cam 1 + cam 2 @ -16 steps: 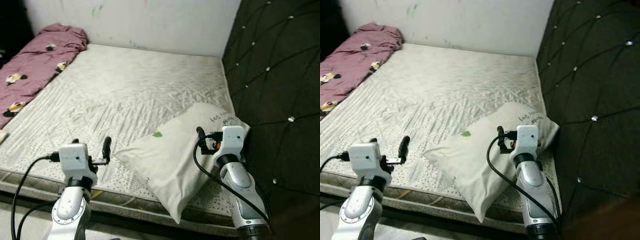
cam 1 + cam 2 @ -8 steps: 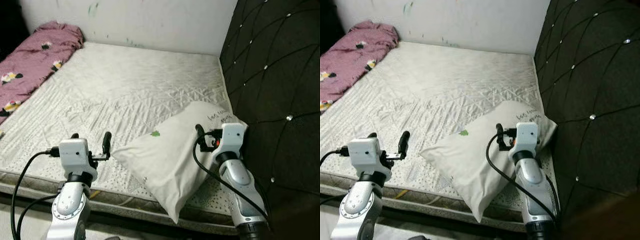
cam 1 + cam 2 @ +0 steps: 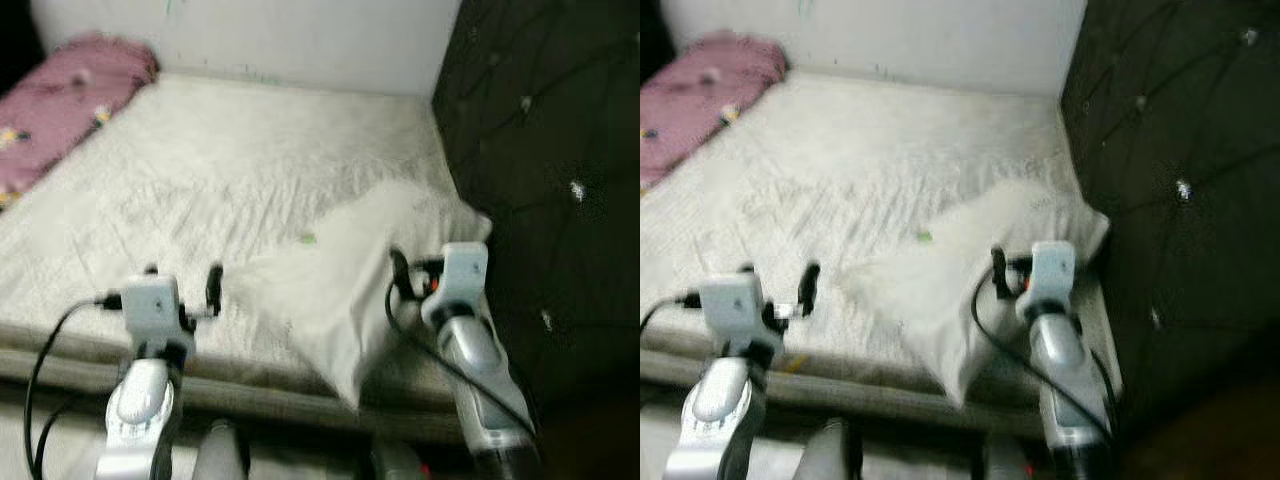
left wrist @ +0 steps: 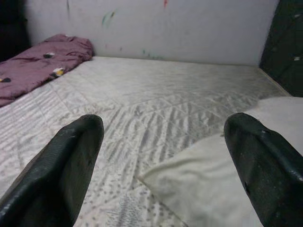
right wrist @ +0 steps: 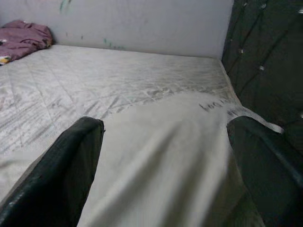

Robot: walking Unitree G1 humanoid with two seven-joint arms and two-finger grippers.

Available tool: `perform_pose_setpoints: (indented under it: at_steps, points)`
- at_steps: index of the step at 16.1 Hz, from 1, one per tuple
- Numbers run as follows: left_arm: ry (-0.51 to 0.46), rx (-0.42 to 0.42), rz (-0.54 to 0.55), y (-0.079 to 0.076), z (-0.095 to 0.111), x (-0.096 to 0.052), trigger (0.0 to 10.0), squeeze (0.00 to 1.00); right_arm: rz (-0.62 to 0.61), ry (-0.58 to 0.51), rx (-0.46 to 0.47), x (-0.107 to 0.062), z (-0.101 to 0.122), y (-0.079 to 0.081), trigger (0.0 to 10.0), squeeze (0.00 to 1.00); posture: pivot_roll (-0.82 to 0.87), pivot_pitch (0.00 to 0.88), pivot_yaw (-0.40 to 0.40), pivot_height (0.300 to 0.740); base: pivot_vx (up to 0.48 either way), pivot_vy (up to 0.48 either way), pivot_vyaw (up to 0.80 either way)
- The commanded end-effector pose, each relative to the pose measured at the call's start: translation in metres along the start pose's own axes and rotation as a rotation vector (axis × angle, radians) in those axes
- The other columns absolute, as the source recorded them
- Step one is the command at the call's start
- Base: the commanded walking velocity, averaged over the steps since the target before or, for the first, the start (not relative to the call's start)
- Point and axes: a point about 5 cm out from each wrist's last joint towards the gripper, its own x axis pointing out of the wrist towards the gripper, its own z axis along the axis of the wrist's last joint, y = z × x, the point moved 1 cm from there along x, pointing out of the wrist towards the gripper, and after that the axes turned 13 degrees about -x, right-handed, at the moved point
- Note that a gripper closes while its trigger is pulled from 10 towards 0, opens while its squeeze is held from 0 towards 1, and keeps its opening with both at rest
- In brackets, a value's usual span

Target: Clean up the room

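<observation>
A white pillow (image 3: 335, 285) with a small green mark lies askew at the near right corner of the bare mattress (image 3: 220, 160), one corner over the front edge. My right gripper (image 5: 165, 156) is open and hovers just over the pillow (image 5: 161, 161). Left of the pillow's pointed corner (image 4: 189, 189), my left gripper (image 3: 182, 280) is open above the mattress and holds nothing. Both eye views are blurred.
A crumpled purple blanket (image 3: 60, 100) with a flower print lies at the far left of the bed. A black tufted headboard (image 3: 540, 150) runs along the right side. A white wall (image 3: 300, 40) closes the far end. The mattress front edge (image 3: 250, 395) is just below my grippers.
The whole picture has shifted and blurred, so my head camera has moved; more of the bed's front edge shows. Both grippers keep about the same place by the pillow.
</observation>
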Motion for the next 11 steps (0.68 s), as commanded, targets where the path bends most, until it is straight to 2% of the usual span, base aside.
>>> perform_pose_setpoints:
  at_steps: [1, 7, 10, 11]
  points:
    - [-0.005, 0.001, -0.013, -0.0038, 0.0016, 0.0032, 10.0, 0.0, 0.001, 0.003, -0.002, 0.001, 0.0011, -0.0016, 10.0, 0.0, -0.03, 0.009, -0.028, 0.64, 0.0, 0.0, 0.0]
    - [0.012, -0.033, -0.029, -0.006, -0.0004, 0.0015, 10.0, 0.0, 0.01, 0.024, -0.003, 0.0019, -0.0021, -0.0025, 10.0, 0.0, -0.02, 0.024, -0.048, 0.635, 0.0, 0.0, 0.0]
    - [0.011, -0.035, -0.029, -0.0055, 0.0008, 0.0051, 10.0, 0.0, 0.019, 0.018, 0.001, 0.0041, -0.0001, -0.0009, 10.0, 0.0, -0.03, 0.061, -0.042, 0.601, 0.0, 0.0, 0.0]
    - [0.007, -0.031, -0.026, -0.0052, 0.0017, 0.0074, 10.0, 0.0, 0.015, 0.016, 0.002, 0.0042, 0.0004, -0.0004, 10.0, 0.0, -0.03, 0.049, -0.042, 0.586, 0.0, 0.0, 0.0]
